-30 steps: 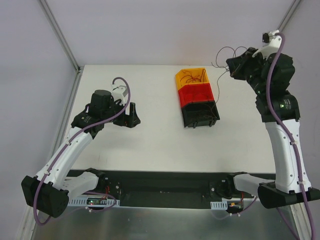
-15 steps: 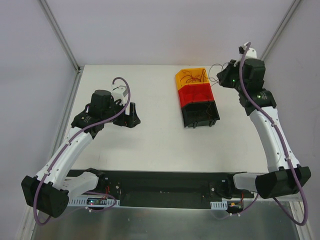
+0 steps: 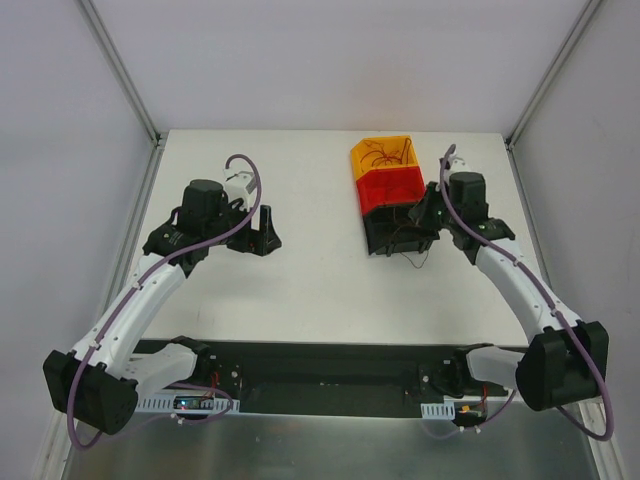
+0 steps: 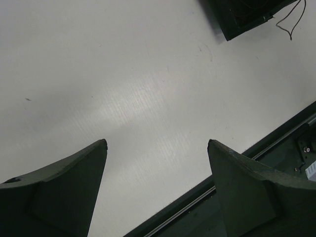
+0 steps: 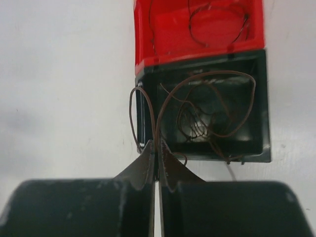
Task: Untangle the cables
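White table (image 3: 300, 270): black bin (image 5: 265, 108) holds brown cables (image 5: 192, 121).

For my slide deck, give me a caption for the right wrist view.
The right end effector, shut on a brown wire looping over the black bin.

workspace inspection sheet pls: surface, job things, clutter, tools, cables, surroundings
surface: white table, faint marks
job's things: thin wires in orange bin, red bin and black bin
clutter: nothing seen
tools: left tool open over the table, holding nothing; right tool shut on brown wire at black bin's edge
cables: purple arm cables run along both arms
surroundings: white walls, frame posts
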Available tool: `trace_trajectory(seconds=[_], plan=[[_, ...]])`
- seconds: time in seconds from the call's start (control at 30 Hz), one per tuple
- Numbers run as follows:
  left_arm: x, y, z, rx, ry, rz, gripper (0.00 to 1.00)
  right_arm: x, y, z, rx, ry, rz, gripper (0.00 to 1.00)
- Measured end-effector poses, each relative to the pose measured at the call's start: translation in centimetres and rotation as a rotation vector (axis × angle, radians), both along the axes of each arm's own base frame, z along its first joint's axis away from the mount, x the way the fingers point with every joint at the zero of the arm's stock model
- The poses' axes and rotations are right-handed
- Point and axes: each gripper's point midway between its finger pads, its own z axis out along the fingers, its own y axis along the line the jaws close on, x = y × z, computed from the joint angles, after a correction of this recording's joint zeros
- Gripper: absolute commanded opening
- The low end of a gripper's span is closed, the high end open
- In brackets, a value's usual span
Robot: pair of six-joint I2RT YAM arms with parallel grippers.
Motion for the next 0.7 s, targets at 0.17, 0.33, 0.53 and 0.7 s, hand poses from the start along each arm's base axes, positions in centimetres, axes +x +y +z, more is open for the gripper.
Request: trace_trajectory(seconds=[0.17,0.33,0.53,0.7], plan=[[0.0,-0.2,-0.5,-0.002,0.02,-0.01,0.82,-1.6,1.3,-5.4,-0.013,0.121,0.035,0.0],[0.1,-0.4,-0.8,-0.001,0.035,-0.015,0.82,-0.6,1.4,-5.5,-0.009,0.125,0.019,0.0],[0.2,-0.4,-0.8,-0.002,0.032,-0.015,0.82,3.0,1.7,3.0,0.031,-0.066,0.009,0.0],[0.2,-0.4,-0.8,-0.002,0.031,-0.015,0.82,5.5,0.9,9.6,0.038,-0.255,0.001,0.01]])
